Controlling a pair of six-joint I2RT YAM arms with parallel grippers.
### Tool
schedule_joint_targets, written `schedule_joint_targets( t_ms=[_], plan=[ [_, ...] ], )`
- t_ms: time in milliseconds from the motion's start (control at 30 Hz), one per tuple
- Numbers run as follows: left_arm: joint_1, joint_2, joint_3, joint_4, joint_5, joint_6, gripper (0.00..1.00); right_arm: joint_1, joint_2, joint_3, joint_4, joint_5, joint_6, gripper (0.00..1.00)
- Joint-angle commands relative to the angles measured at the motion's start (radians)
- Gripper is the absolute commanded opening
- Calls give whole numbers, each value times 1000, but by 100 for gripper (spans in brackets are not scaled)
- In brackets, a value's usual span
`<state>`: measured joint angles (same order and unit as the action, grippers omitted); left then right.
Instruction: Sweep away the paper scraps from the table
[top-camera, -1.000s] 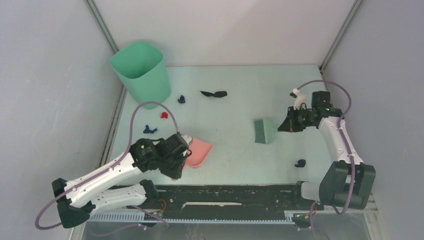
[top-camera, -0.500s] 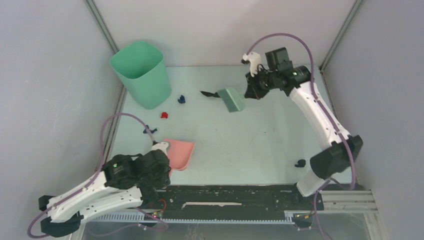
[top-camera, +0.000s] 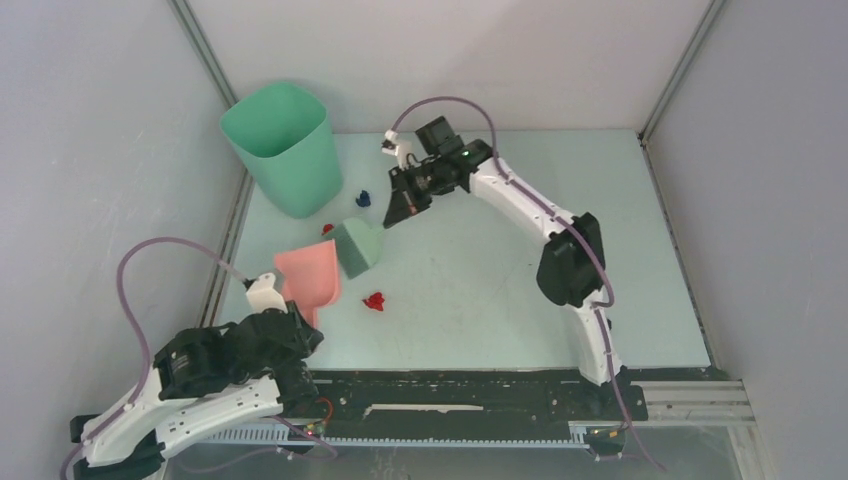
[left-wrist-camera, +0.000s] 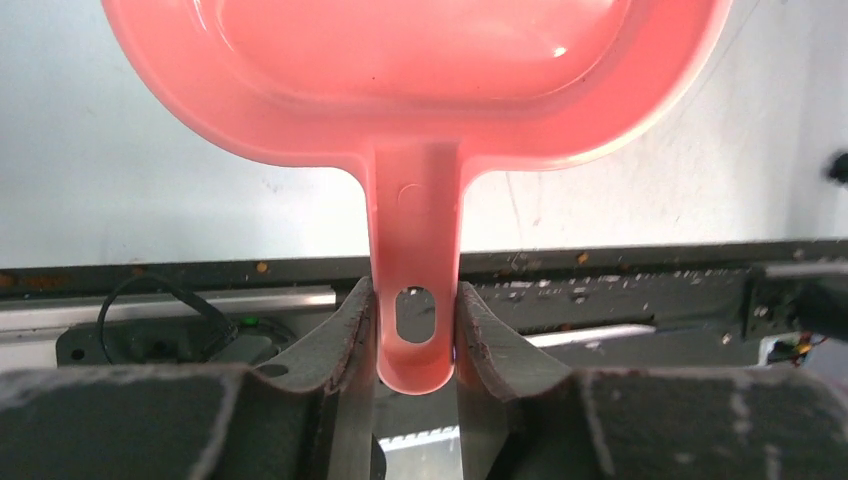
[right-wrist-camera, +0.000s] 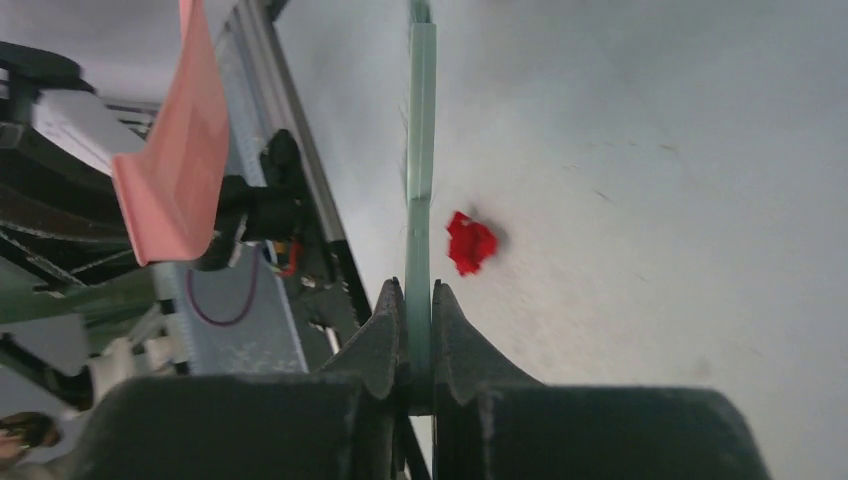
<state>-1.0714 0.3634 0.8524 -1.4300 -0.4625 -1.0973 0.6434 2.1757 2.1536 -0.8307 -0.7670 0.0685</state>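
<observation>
My left gripper (top-camera: 291, 316) is shut on the handle (left-wrist-camera: 415, 270) of the pink dustpan (top-camera: 311, 274), whose pan is held above the table (top-camera: 500, 260) at the left. My right gripper (top-camera: 397, 208) is shut on the green brush (top-camera: 360, 245), whose head is against the dustpan's right side. One red paper scrap (top-camera: 374, 301) lies just right of the dustpan's near end and also shows in the right wrist view (right-wrist-camera: 470, 242) beside the brush (right-wrist-camera: 420, 190). A blue scrap (top-camera: 363, 199) and a small red scrap (top-camera: 327, 229) lie near the bin.
A tall green bin (top-camera: 280, 145) stands at the back left corner. Grey walls close in the table. The right arm stretches across the table's middle. A dark bit (left-wrist-camera: 838, 165) shows at the right edge of the left wrist view.
My right arm swung left and nearer with the brush, from the back centre to the dustpan. The dustpan shifted left. A red scrap now lies beside it and the black scraps are mostly out of sight.
</observation>
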Motion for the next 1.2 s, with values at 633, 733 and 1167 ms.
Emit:
schedule_joint_targets(
  t_ms=[633, 733, 1167],
  plan=[
    [-4, 19, 93, 34, -268, -57, 0, 164, 386, 100, 726, 75, 1110, 0],
    [-4, 27, 87, 36, -262, -58, 0, 175, 417, 141, 620, 140, 1073, 0],
    [-4, 94, 112, 37, -245, -23, 0, 116, 238, -88, 439, 204, 892, 0]
  ],
)
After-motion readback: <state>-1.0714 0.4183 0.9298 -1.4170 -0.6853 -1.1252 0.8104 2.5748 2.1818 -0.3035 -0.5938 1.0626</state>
